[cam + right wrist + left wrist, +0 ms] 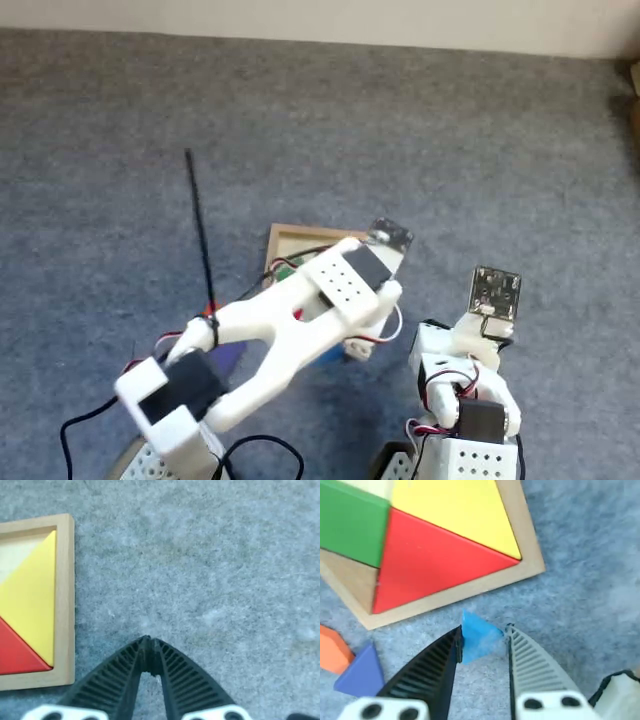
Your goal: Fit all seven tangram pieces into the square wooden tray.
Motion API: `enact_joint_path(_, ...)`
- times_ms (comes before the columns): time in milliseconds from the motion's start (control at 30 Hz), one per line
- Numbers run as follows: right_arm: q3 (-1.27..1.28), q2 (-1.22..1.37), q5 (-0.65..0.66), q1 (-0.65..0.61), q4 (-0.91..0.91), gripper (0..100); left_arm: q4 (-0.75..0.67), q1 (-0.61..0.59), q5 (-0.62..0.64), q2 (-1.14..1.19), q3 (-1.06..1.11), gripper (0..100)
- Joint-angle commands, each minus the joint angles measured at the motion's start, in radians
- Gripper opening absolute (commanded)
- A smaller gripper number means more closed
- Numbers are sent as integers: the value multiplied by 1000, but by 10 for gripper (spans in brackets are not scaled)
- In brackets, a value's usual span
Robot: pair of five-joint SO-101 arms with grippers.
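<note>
The square wooden tray (470, 587) holds a red triangle (430, 560), a yellow triangle (455, 505) and a green piece (350, 525). Just outside its corner, my left gripper (484, 630) is shut on a small light-blue triangle (477, 640), one finger on each side. An orange piece (332, 650) and a dark blue triangle (362, 672) lie on the carpet near the tray's edge. In the high view the left arm (290, 330) covers most of the tray (285, 240). My right gripper (150, 641) is shut on nothing, over bare carpet beside the tray (65, 605).
Grey carpet surrounds the tray. A thin black rod (198, 225) sticks up from the left arm. The right arm (470, 390) sits folded at the lower right of the high view, with cables around both bases.
</note>
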Motion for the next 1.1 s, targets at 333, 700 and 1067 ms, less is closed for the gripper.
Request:
enact_joint_path(333, 99, -12, 8, 12, -19, 6, -123, -277, -371, -131, -21, 53)
enact_joint_path(700, 99, -12, 6, 12, -19, 6, -284, -363, -1099, -128, -13, 53)
enact_joint_path(1067, 99, -12, 6, 12, -19, 6, -288, -358, -1304, -128, -19, 53)
